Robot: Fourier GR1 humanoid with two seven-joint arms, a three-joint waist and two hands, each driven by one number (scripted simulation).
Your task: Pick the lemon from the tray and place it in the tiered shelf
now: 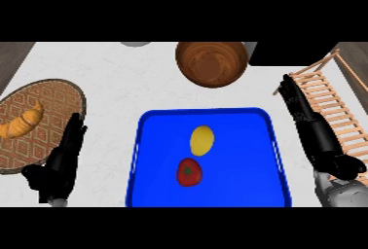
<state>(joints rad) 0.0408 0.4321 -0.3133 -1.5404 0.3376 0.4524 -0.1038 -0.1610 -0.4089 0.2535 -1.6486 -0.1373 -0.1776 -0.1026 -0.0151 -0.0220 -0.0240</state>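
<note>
A yellow lemon lies near the middle of the blue tray, just above a red tomato. The wooden slatted tiered shelf stands at the right edge of the counter. My right hand stretches with straight fingers between the tray's right rim and the shelf, open and holding nothing. My left hand lies left of the tray with straight fingers, open, its tips by the woven mat's edge.
A croissant rests on a round woven mat at the left. A brown wooden bowl stands behind the tray. A dark block sits at the back right, a grey object at the back edge.
</note>
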